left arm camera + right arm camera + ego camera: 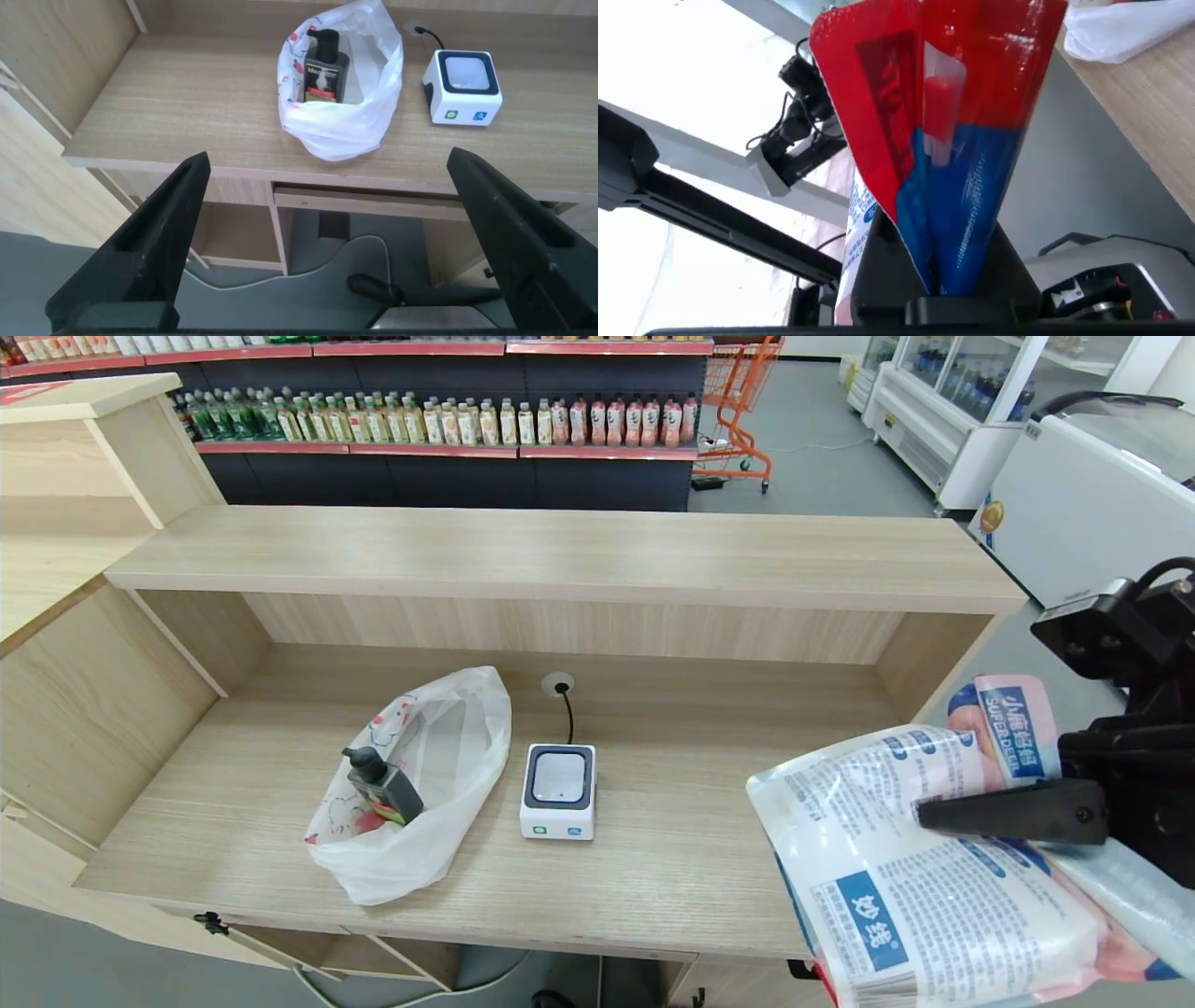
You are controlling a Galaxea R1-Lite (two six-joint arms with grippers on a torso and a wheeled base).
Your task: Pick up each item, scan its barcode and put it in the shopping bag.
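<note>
White scanner (558, 791) beside shopping bag (478, 728) holding bottle (385, 786); right tool (943, 840) grips packet (896, 905).

Free surface (709, 803): bare right of the scanner (558, 791).
Left side: shopping bag (457, 747) just beside scanner, bottle (387, 789) in its mouth.
Overhead: ledge (560, 555) caps the back.

White lettering on blue panels covered the packet (934, 877) off the counter's (672, 859) right edge. The bottle (385, 786) in the bag (471, 728) bore a label too small to read (likewise the scanner's (558, 791) two front badges).
</note>
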